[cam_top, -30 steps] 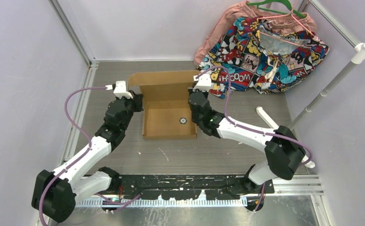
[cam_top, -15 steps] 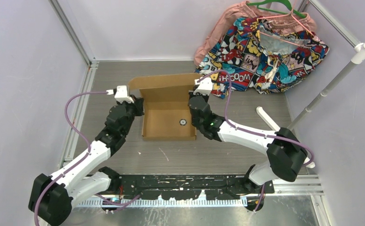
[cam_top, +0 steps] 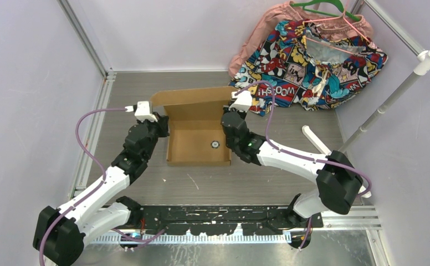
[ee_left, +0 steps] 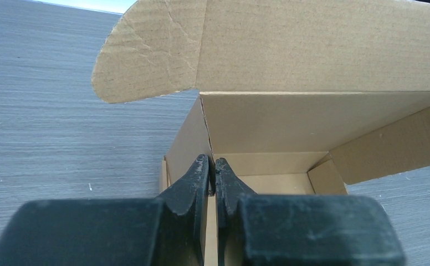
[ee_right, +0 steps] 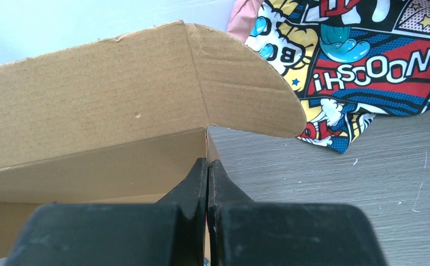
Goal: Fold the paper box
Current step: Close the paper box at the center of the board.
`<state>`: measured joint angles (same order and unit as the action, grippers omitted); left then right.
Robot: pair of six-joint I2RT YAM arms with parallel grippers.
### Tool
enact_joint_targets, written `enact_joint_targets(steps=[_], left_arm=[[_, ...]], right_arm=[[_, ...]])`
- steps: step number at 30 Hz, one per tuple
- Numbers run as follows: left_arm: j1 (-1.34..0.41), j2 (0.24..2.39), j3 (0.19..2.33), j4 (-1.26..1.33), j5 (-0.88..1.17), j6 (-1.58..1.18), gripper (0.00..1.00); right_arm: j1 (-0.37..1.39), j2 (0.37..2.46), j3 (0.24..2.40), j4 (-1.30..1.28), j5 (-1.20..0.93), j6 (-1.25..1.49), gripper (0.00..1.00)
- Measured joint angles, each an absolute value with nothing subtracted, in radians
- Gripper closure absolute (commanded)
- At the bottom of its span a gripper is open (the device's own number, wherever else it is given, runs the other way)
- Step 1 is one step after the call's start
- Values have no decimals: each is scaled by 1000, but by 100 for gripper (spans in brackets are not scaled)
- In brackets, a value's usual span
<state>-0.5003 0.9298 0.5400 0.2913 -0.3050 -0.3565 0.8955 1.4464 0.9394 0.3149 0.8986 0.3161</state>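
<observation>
1. Comparing with a second ago, the plain brown corrugated cardboard paper box has slid slightly toward the arms and turned a little on the grey worktop. Over the last half second it has barely moved.
2. Its back lid flap now sits at a slight slant instead of square, and it is still raised and not folded down.
3. The left end effector is closed on the box's left side wall, with cardboard showing between its fingers.
4. The right end effector is fully closed at the top of the right side wall. I cannot tell whether any cardboard is pinched.
5. The box stands open mid-worktop between both arms, near the colourful comic-print cloth.
6. My reading: the tray is formed and the shift was repositioning. Closing the lid is what remains.
</observation>
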Motion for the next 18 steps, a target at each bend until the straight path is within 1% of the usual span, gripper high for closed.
enact_joint_targets(steps=[8,18], left_arm=[[-500,930,555,268,-304,-355,90],[-500,934,586,222,-294,-350,86]], right_arm=[[896,1448,966,255,896,360,99],[896,1460,992,215,897,409,99]])
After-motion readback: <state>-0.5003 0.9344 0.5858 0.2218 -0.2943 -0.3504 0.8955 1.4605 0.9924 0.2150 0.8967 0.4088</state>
